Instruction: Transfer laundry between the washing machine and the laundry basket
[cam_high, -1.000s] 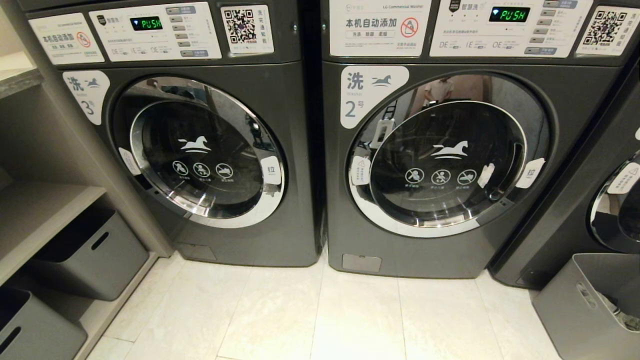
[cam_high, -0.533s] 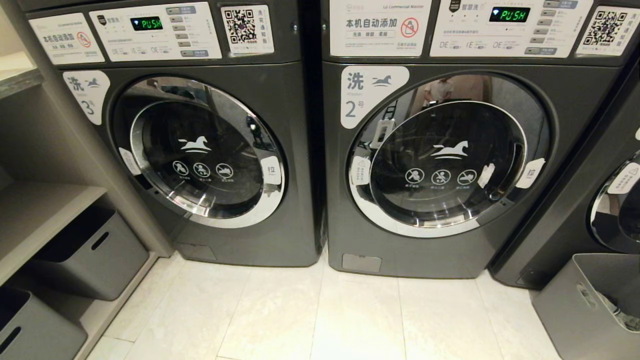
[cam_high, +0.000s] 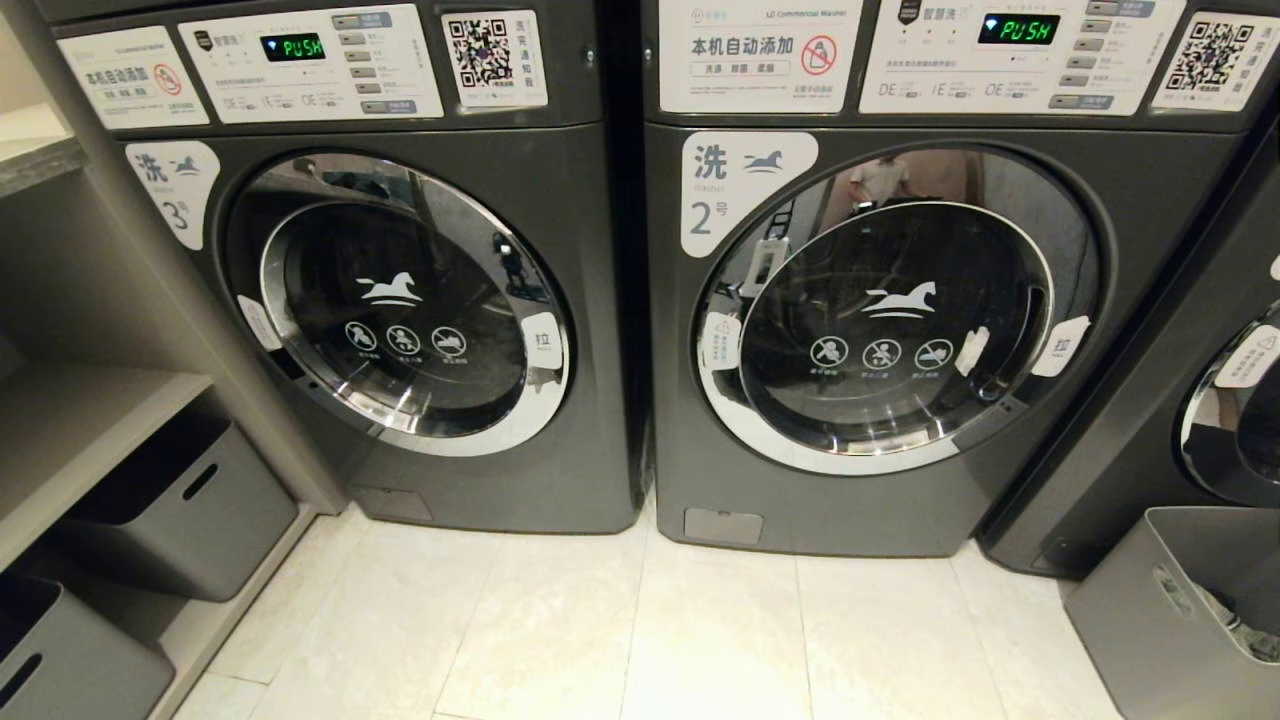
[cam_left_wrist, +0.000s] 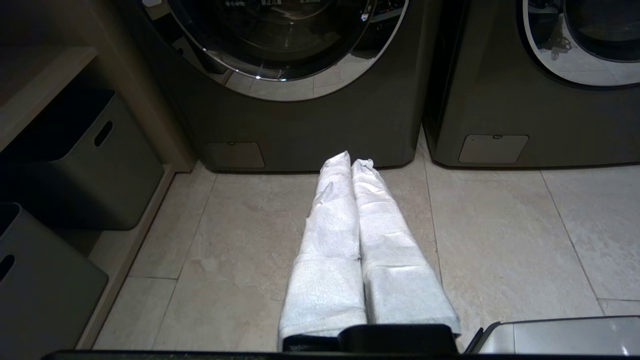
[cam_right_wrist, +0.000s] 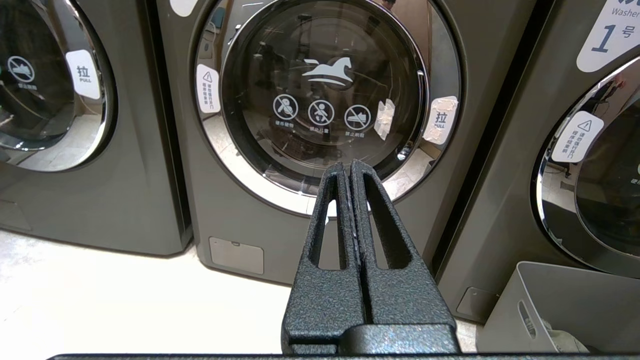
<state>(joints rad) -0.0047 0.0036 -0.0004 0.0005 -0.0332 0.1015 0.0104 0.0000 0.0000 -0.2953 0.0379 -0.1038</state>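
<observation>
Washing machine number 2 (cam_high: 880, 310) stands in front of me with its round glass door closed; it also fills the right wrist view (cam_right_wrist: 325, 105). The grey laundry basket (cam_high: 1180, 610) sits on the floor at the right, with a bit of laundry (cam_high: 1240, 630) showing inside; its rim also shows in the right wrist view (cam_right_wrist: 565, 310). My left gripper (cam_left_wrist: 351, 162), its fingers wrapped in white, is shut and empty, low over the floor tiles before machine number 3. My right gripper (cam_right_wrist: 346, 167) is shut and empty, pointing at machine 2's door. Neither arm shows in the head view.
Washing machine number 3 (cam_high: 400, 300), door closed, stands to the left. A third machine (cam_high: 1230, 400) is at the right edge behind the basket. Shelves at the left hold grey bins (cam_high: 185, 510). Pale floor tiles (cam_high: 600, 630) lie before the machines.
The head view is the same in all three frames, apart from small shifts in the reflections on the machine doors.
</observation>
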